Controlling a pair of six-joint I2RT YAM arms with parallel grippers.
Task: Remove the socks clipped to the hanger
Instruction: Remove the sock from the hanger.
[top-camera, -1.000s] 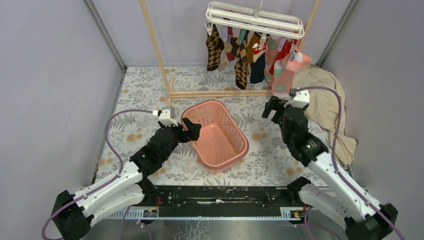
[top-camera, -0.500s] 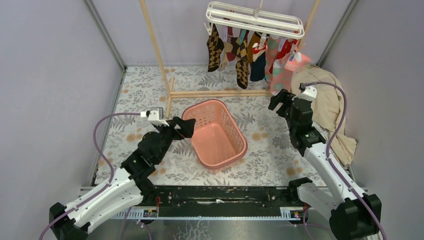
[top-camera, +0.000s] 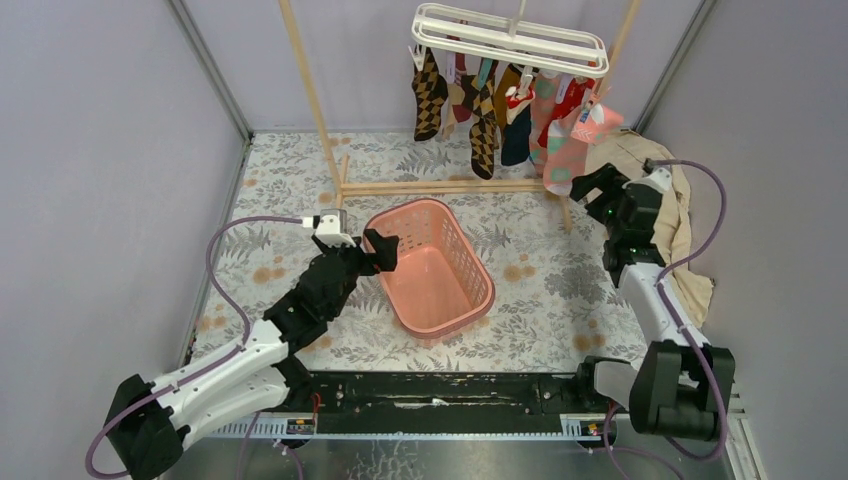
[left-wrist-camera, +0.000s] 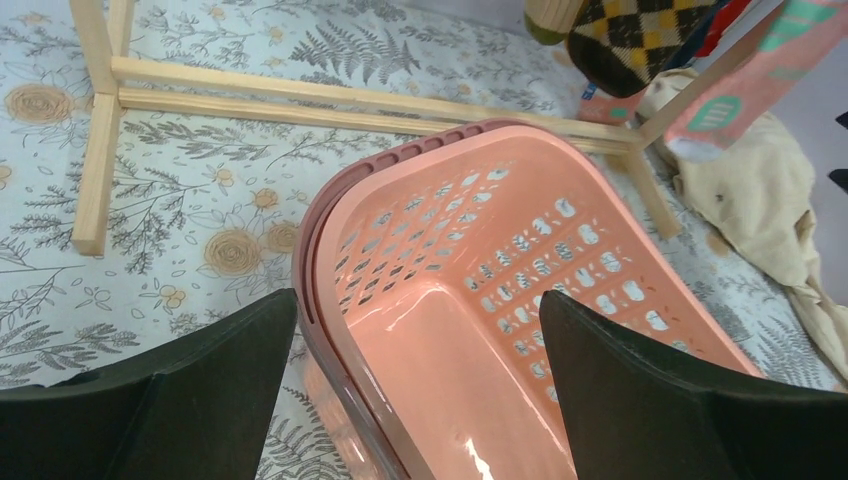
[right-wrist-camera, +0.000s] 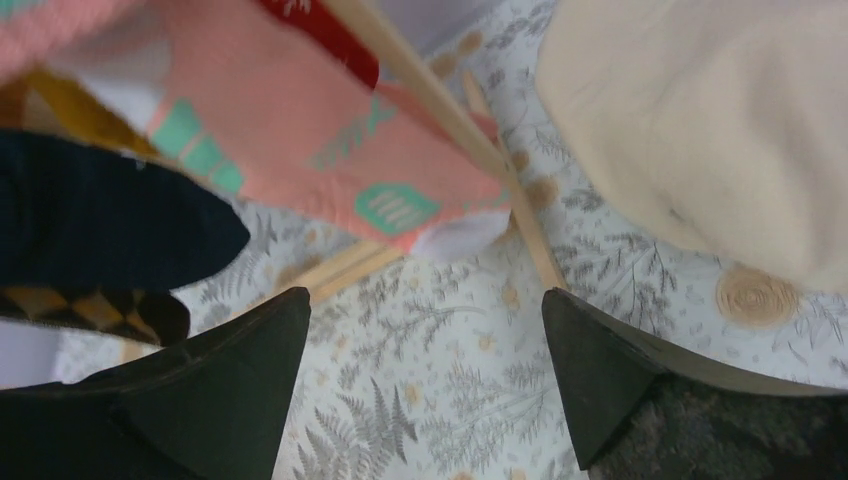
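Observation:
The white hanger (top-camera: 510, 35) hangs at the back with several socks (top-camera: 485, 110) clipped under it. A pink-teal sock (top-camera: 568, 150) dangles at its right end. My right gripper (top-camera: 592, 187) is open just below and right of that sock. In the right wrist view the pink-teal sock (right-wrist-camera: 330, 130) hangs just beyond the open right gripper (right-wrist-camera: 424, 295), not between the fingers, with a navy sock (right-wrist-camera: 100, 220) and an argyle sock (right-wrist-camera: 90, 310) to the left. My left gripper (top-camera: 383, 250) is open over the basket's left rim, empty, as the left wrist view (left-wrist-camera: 418, 300) also shows.
A pink basket (top-camera: 470, 300) stands mid-table, its rim (left-wrist-camera: 330, 200) between the left fingers. The wooden rack's base bar (top-camera: 440, 186) runs under the socks. A beige cloth (top-camera: 650, 200) lies at the right, close beside the right gripper.
My right arm has swung right and back, bringing its open gripper down beside the pink-teal sock. The left arm dipped left and returned to the basket rim.

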